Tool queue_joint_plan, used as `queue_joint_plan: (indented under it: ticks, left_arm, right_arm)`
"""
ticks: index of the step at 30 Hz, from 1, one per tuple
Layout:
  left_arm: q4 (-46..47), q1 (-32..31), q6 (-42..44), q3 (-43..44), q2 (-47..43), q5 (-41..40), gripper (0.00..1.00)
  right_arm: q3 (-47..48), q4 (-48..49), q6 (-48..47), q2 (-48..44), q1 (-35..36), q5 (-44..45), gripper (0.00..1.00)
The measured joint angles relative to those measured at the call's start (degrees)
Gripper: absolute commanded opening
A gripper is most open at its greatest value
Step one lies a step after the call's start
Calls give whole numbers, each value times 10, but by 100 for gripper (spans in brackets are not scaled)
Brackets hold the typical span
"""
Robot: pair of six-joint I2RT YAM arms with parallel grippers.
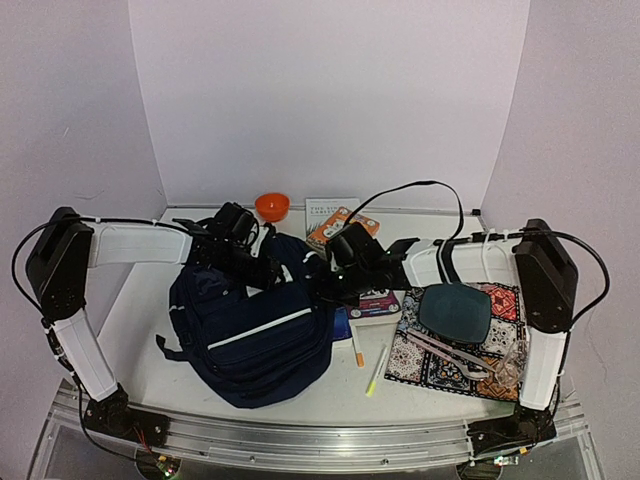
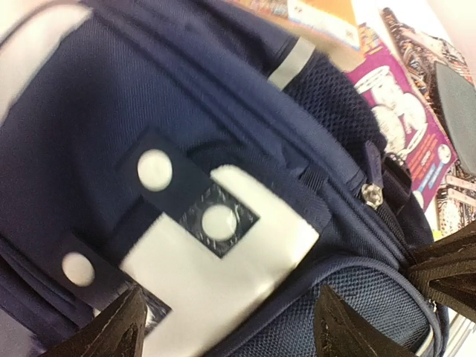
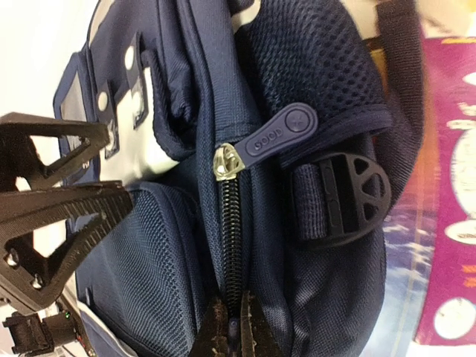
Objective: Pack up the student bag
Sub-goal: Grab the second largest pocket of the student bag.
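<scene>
The student bag (image 1: 250, 340) is a navy-blue backpack lying flat on the table between both arms. My left gripper (image 1: 262, 268) hovers open over the bag's upper end. In the left wrist view its fingers (image 2: 119, 327) straddle a white label patch (image 2: 223, 275) and hold nothing. My right gripper (image 1: 325, 285) is at the bag's right upper edge. In the right wrist view it (image 3: 232, 331) is shut on a small blue zip pull on the closed black zip (image 3: 232, 238). A second slider (image 3: 227, 160) with a blue tab (image 3: 282, 134) sits further along the zip.
An orange bowl (image 1: 271, 206) and a book (image 1: 338, 222) lie behind the bag. A purple booklet (image 1: 375, 303), an orange-and-white marker (image 1: 357, 347) and a yellow-green pen (image 1: 376, 372) lie to its right. A patterned mat (image 1: 500, 300) carries a dark teal case (image 1: 455, 312).
</scene>
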Motion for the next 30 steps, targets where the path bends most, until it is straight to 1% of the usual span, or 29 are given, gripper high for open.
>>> queue_joint_plan:
  ticks: [5, 10, 14, 18, 22, 25, 27, 28, 30]
  left_arm:
    - [-10, 4, 62, 41, 7, 41, 80]
    - [-18, 6, 127, 77, 26, 113, 81]
    - [-35, 10, 186, 96, 35, 172, 81]
    - [-63, 22, 242, 119, 51, 219, 79]
    - [-87, 53, 281, 136, 76, 289, 75]
    - [-106, 72, 299, 137, 86, 333, 69]
    - [-117, 76, 306, 137, 88, 358, 62]
    - [-119, 77, 308, 137, 89, 362, 57]
    - [-121, 80, 312, 137, 90, 368, 40]
  right_arm:
    - [0, -23, -2, -22, 4, 39, 0]
    - [12, -40, -27, -24, 4, 42, 0]
    - [54, -59, -55, -14, 3, 35, 0]
    - [88, -72, -75, 3, 3, 30, 0]
    - [105, -79, -88, 21, 0, 27, 0]
    - [110, -78, -95, 30, 0, 26, 0]
    - [117, -79, -100, 35, 0, 23, 0]
    - [122, -82, -104, 38, 0, 21, 0]
    - [130, -90, -109, 41, 0, 17, 0]
